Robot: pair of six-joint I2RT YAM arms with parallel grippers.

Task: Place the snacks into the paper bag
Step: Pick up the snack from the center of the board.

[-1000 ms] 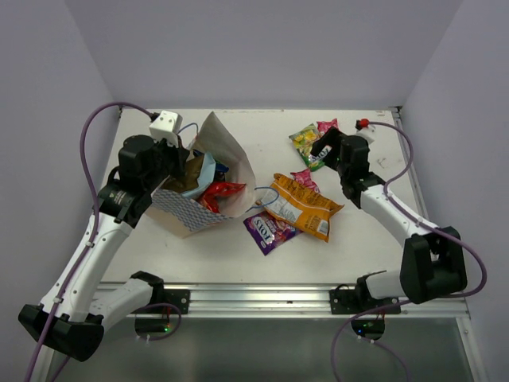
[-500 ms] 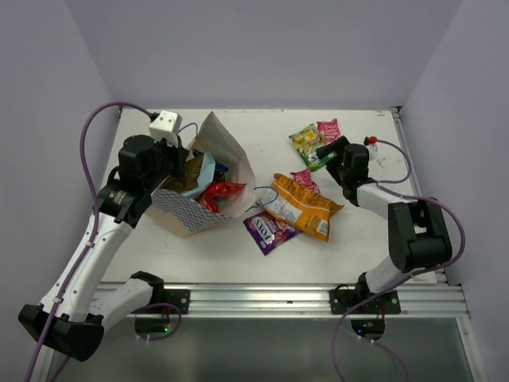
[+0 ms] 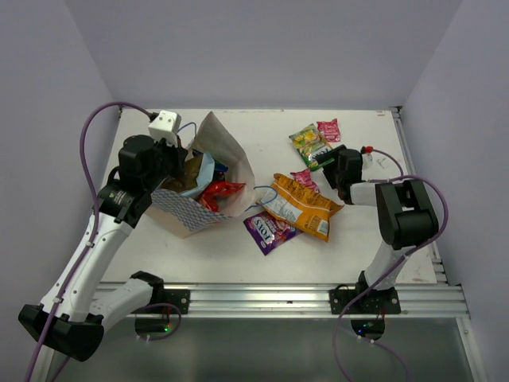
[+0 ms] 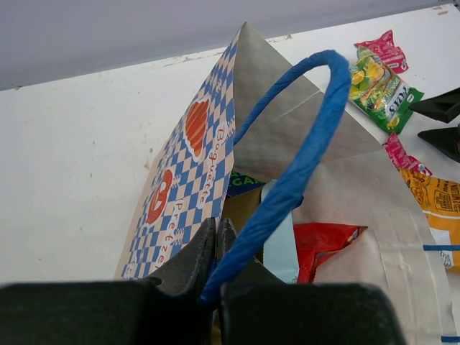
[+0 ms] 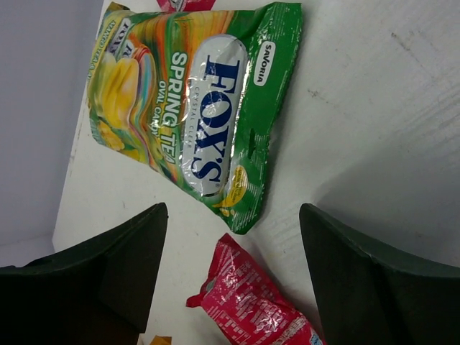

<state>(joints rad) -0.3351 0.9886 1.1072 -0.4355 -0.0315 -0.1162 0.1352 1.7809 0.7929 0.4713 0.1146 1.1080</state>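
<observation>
The paper bag (image 3: pixel 195 208) lies tipped on the left, its mouth facing right, with a red bag (image 3: pixel 219 191) and a light-blue bag (image 3: pixel 206 171) inside. My left gripper (image 3: pixel 176 163) is shut on the bag's rim and blue cord handle (image 4: pixel 295 172). The orange chip bag (image 3: pixel 302 205) and purple pack (image 3: pixel 268 231) lie mid-table. The yellow-green pack (image 5: pixel 190 108) and a pink pack (image 5: pixel 255 302) lie behind them; another pink pack (image 3: pixel 328 130) lies behind. My right gripper (image 5: pixel 233 237) is open and empty, low over the table, jaws either side of the nearer pink pack's end.
The table's right edge (image 3: pixel 413 191) runs close to the right arm. A metal rail (image 3: pixel 262 296) lines the near edge. Purple walls close in the back and sides.
The right arm has shifted a little, its gripper still near the pink and yellow-green packs. The left arm and bag have not moved.
</observation>
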